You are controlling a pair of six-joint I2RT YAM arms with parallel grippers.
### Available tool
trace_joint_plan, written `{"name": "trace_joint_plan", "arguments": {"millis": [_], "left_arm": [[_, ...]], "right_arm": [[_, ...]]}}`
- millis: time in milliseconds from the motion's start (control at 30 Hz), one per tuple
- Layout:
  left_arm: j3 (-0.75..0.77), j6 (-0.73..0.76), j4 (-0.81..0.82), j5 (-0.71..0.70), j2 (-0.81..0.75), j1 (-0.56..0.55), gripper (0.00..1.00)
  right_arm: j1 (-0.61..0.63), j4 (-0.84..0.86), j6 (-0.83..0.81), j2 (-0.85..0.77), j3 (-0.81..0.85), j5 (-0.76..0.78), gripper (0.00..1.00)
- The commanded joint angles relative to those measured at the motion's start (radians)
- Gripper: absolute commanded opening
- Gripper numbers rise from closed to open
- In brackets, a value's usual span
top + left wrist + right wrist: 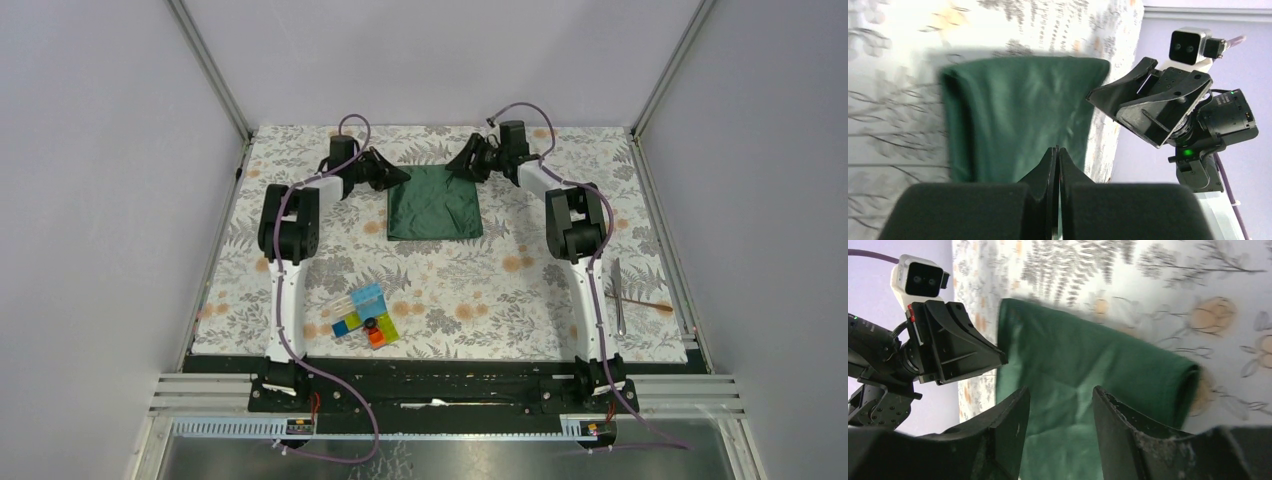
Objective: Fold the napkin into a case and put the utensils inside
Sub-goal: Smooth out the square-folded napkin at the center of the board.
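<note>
Nearest to the arm bases, the plastic blocks [365,317] lay at about 7 o'clock from the middle of the desk [480,285]. The copper spoon [650,304] and the silver utensil [618,290] lay together at about 4 o'clock, near the right border. Both were well apart from the napkin [434,202], which lay flat as a folded rectangle toward 12 o'clock. I judged it was not yet a case.

Both tools stood at the far edge of the napkin. The left tool [1055,152] was clenched, with its tips at the corner at about 11 o'clock. I could not tell if any cloth was caught between them. The right tool [1059,392] was released, its fingers apart over the corner at about 1 o'clock, with nothing between them.

The cloth looked smooth and slippery. If only one tool pulled, the napkin could probably slide or turn on the desk instead of folding, and its layers could open. If the right tool closed too shallowly, it might take only the top layer, and the fold would come out crooked. The two tools were near each other, so a move inward could make them collide. The utensils were thin and flat, and they might slip when picked up.
</note>
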Motion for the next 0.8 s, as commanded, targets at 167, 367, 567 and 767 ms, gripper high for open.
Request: {"name": "trace_joint_plan", "arguments": {"millis": [167,367,567,767], "left_arm": [[0.014,-0.018,0.056,-0.07,0.102,0.067,0.0],[0.047,0.07,-0.096,-0.119,0.102,0.088,0.0],[0.19,0.169,-0.261,-0.077,0.029,0.079,0.2],[0.062,0.163,-0.294,-0.028,-0.143,0.062,0.32]], "right_arm": [[-0.071,-0.002,0.047,0.146,0.13,0.01,0.56],[-0.121,-0.1,0.07,0.159,0.155,0.096,0.58],[-0.124,-0.291,-0.034,0.113,0.276,0.068,0.59],[-0.097,-0.307,-0.092,-0.195,0.014,0.098,0.68]]}}
